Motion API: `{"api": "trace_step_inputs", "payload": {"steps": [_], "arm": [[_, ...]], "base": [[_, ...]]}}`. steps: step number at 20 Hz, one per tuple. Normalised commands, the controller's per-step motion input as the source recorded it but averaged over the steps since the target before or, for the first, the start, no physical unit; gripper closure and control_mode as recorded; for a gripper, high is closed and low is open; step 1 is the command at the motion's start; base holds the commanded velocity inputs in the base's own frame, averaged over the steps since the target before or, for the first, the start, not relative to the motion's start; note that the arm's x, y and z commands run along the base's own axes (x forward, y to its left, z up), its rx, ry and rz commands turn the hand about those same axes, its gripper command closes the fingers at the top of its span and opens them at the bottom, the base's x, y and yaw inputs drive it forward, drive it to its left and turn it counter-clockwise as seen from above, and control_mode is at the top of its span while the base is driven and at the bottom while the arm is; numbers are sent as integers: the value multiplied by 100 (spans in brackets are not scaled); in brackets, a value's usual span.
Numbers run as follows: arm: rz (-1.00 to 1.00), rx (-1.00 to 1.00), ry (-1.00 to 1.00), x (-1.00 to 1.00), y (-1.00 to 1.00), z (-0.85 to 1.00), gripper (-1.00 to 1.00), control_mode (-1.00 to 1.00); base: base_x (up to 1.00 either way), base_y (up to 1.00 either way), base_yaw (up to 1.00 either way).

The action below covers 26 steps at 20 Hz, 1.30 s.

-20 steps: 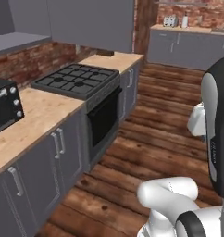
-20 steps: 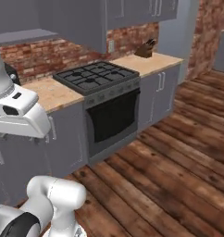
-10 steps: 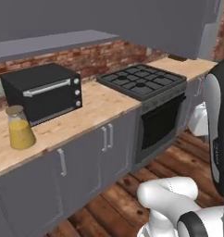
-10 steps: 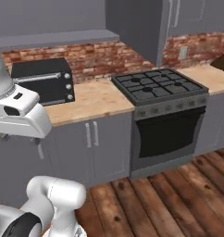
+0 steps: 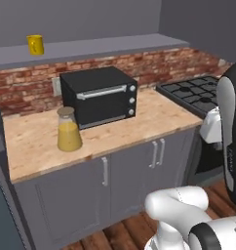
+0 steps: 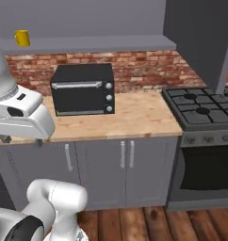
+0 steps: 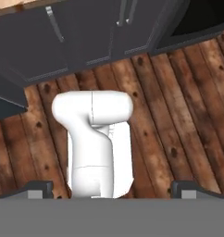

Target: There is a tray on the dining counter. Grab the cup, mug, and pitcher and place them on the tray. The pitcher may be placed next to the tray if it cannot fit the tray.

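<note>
Glass pitcher (image 5: 69,129) with orange-yellow juice and a tan lid stands upright on the tan wood countertop (image 5: 37,141), just left of the black toaster oven (image 5: 98,95), apart from it; yellow mug (image 5: 35,44) sits up on the grey shelf (image 5: 90,48) above the red brick backsplash (image 5: 22,88), also at top left of the right base view (image 6: 21,37); both are well apart from the gripper (image 7: 112,192).

Gripper's fingers (image 7: 37,189) sit at the two bottom corners of the hand view, spread as wide as they go, nothing between them; camera looks down on the plank wood floor (image 7: 169,115), with grey cabinet doors (image 7: 86,32) along the top edge.

Arm: white upper link rises at the right edge of the left base view and at the left of the right base view; hand is aimed down at the floor in front of the cabinets, nowhere near the counter top.

Gas stove (image 6: 200,106) is right of the counter, cut off by the frame edge in both base views; pitcher in the right base view is hidden behind the arm; the mug's handle is on its left side there.
</note>
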Motion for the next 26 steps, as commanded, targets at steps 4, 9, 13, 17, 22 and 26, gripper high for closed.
{"api": "trace_step_inputs", "payload": {"steps": [4, 9, 13, 17, 22, 26], "arm": [[0, 0, 0, 0, 0, 0, -100, 100], [0, 0, 0, 0, 0, 0, -100, 100], [0, 0, 0, 0, 0, 0, -100, 100], [0, 0, 0, 0, 0, 0, -100, 100], [0, 0, 0, 0, 0, 0, -100, 100], [0, 0, 0, 0, 0, 0, -100, 100]], "base": [[56, 0, 25], [59, 0, 27], [55, 0, 31], [44, 4, 30], [39, 7, 28], [36, 14, 11]]}}
